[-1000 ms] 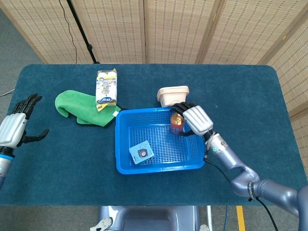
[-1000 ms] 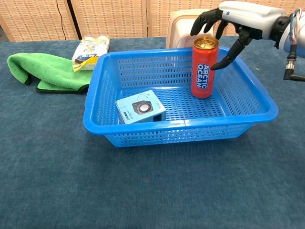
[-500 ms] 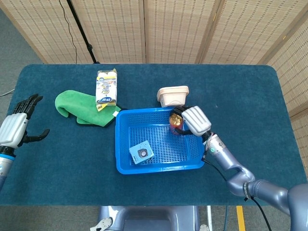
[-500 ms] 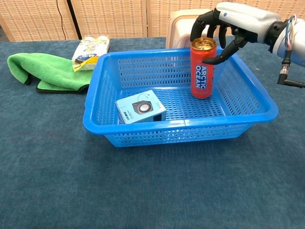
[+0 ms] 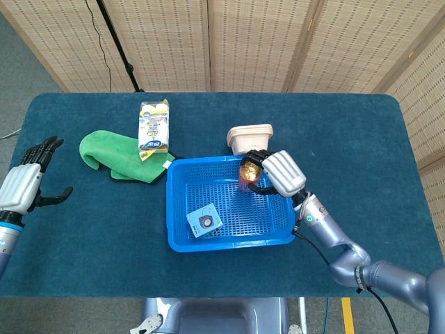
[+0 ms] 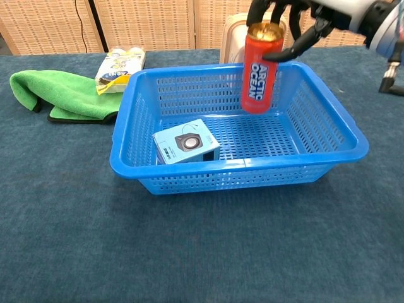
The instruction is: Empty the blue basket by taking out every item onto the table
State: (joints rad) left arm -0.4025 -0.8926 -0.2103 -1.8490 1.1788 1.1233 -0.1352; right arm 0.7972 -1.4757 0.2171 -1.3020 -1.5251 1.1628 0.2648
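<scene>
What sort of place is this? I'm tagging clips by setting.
Probably a robot lab or test room, not a home: woven folding screens fence off the table, a dark stand rises behind it, and assorted objects surround a blue basket.

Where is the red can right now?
The red can hangs in the right robot hand, lifted above the back right part of the blue basket, just in front of the beige container.

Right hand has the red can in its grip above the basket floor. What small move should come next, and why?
Probably keep raising the red can until its base tops the blue basket rim, then carry it sideways. The right hand grips it near the top, slightly tilted, and its base hangs below the rim, so going sideways now would likely hit the wall.
</scene>
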